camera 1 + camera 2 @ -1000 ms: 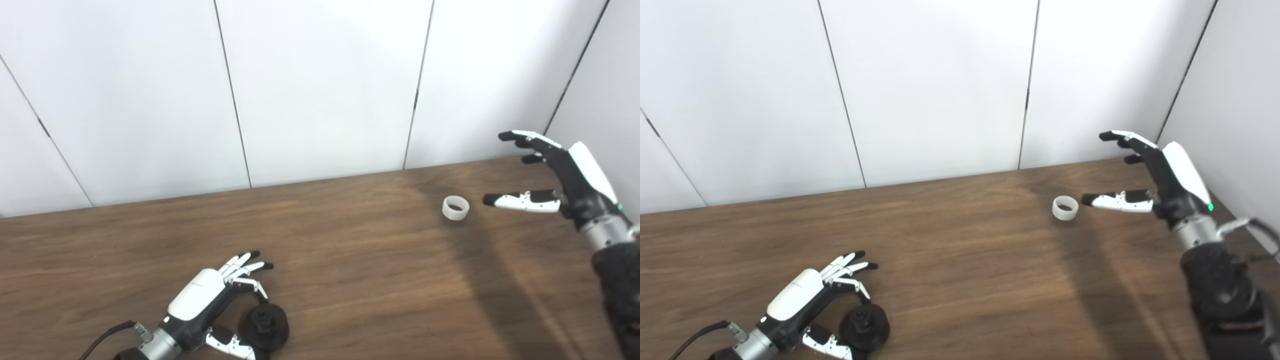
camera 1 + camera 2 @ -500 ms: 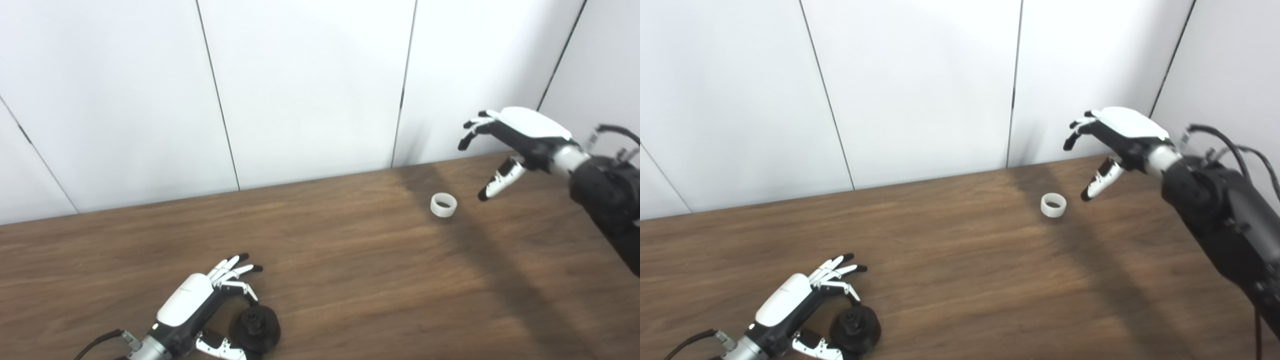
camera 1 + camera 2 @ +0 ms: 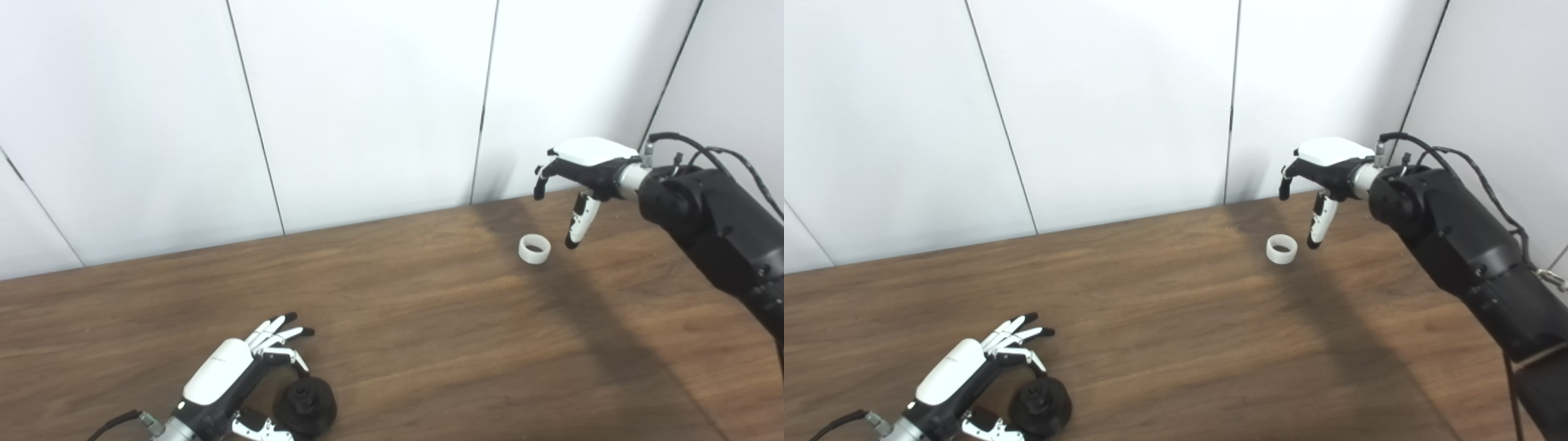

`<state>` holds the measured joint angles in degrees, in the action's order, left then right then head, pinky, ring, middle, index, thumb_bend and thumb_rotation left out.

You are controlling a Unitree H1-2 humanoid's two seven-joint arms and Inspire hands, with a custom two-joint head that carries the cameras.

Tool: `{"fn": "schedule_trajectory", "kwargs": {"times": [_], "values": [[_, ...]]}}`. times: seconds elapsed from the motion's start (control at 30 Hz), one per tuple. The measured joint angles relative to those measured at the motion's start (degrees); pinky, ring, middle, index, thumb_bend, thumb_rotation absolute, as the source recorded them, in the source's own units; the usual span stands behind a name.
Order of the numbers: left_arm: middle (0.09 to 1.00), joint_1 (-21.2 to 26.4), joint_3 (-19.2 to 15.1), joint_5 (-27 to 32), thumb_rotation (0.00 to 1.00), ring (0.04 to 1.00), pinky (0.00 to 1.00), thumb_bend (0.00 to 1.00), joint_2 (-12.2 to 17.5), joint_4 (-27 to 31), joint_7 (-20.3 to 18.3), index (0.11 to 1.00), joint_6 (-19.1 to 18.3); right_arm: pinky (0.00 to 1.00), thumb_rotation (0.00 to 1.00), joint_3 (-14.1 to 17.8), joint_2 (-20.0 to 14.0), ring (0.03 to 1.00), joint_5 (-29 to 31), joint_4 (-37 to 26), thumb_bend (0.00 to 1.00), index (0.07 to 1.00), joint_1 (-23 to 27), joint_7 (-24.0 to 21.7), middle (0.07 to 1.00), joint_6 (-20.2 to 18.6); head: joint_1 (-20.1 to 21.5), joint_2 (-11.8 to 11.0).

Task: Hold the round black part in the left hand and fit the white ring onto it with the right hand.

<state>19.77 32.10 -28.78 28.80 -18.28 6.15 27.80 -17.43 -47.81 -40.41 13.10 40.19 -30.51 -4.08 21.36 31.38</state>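
On the wooden table, our right hand has swung palm-down above the white ring, fingers apart and empty, thumb just beside it; a careless descent could knock it away. Our left hand, well apart from the ring, holds the round black part gripped between thumb and index finger

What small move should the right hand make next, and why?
Probably lower and close on the ring: the right hand hovers open just above and beside it, thumb pointing down, nothing held. The ring lies on the table.
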Motion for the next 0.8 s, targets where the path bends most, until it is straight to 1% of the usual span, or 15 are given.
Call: {"fn": "schedule_trajectory", "kwargs": {"times": [0.1, 0.23, 0.33, 0.6, 0.77, 0.8], "values": [[0.891, 0.16, 0.66, 0.12, 0.06, 1.0, 1.0, 0.52, 0.18, -0.01, 0.34, 0.481, 0.0, 1.0, 0.14, -0.72, 0.39, 1.0, -0.76, 1.47, 1.0, 0.674, 1.06, -1.37, 0.919, -0.33, 0.26, -0.09], [0.89, 0.33, 1.44, 0.19, 0.06, 1.0, 1.0, 0.53, 0.73, -0.11, 1.25, 0.481, 0.0, 1.0, 0.17, -1.26, 1.57, 1.0, -1.74, 2.67, 1.0, 0.685, 1.77, -2.01, 0.925, -0.9, 0.44, -0.09], [0.89, 0.47, 1.72, 0.25, 0.06, 1.0, 1.0, 0.52, 0.79, -0.19, 1.54, 0.481, 0.0, 0.99, 0.16, -1.7, 1.88, 1.0, -2.49, 3.23, 1.0, 0.689, 1.78, -2.46, 0.926, -0.88, 0.53, -0.17], [0.89, 0.51, 2.0, 1.12, 0.06, 1.0, 1.0, 0.53, 1.13, -0.23, 1.51, 0.481, 0.0, 1.0, 0.15, -2.22, 3.43, 1.0, -3.72, 5.12, 1.0, 0.701, 1.82, -2.43, 0.931, -0.06, 0.26, -0.09], [0.884, 0.52, 2.22, 1.22, 0.06, 1.0, 1.0, 0.53, 1.17, -0.23, 1.56, 0.481, 0.0, 1.0, 0.18, -2.41, 3.62, 1.0, -4.04, 5.17, 1.0, 0.716, 1.82, -2.37, 0.938, 0.17, 0.26, 0.09], [0.884, 0.53, 2.32, 1.24, 0.06, 1.0, 1.0, 0.53, 1.2, -0.24, 1.62, 0.481, 0.0, 1.0, 0.17, -2.56, 3.63, 1.0, -4.18, 5.21, 1.0, 0.716, 1.82, -2.37, 0.938, 0.17, 0.26, 0.09]]}}
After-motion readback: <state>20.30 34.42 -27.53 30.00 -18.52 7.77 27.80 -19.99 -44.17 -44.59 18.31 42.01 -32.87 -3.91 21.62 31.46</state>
